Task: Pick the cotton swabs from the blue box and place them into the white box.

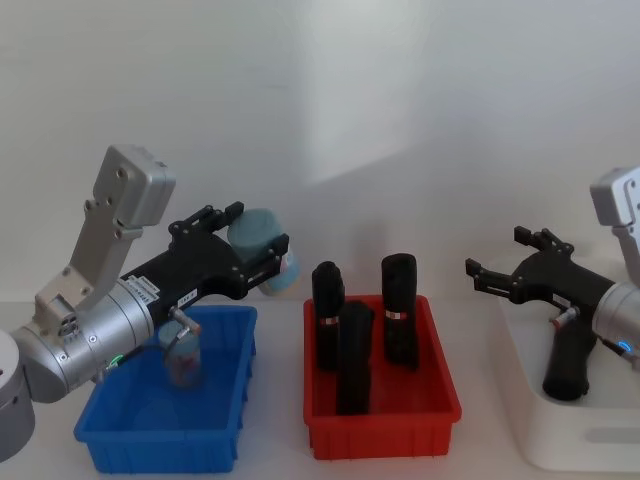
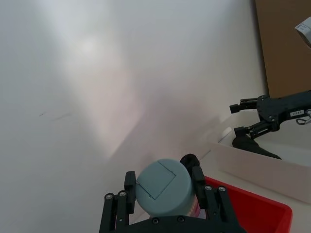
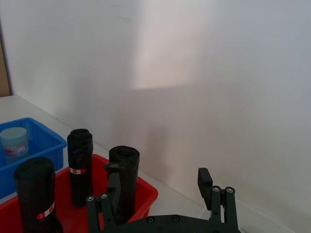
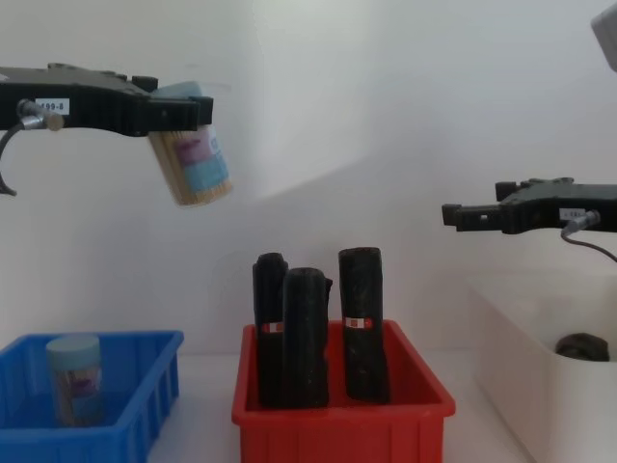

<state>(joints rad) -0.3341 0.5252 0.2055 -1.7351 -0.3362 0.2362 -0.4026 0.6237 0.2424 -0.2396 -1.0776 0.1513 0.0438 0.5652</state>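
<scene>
Chest view catches one tub of cotton swabs (image 4: 198,164) tilted high above the gap between the blue box (image 4: 125,434) and the red bin (image 4: 337,429), pinched near its lid by the left end effector (image 1: 255,240). A second tub (image 4: 73,378) stands in the blue box. Light, stiff and smooth-walled, the tub probably slips unless gripped squarely across the barrel. The right end effector (image 1: 497,255), fingers spread, hovers over the white box (image 4: 511,386), partly cut off; the label print is unreadable.
</scene>
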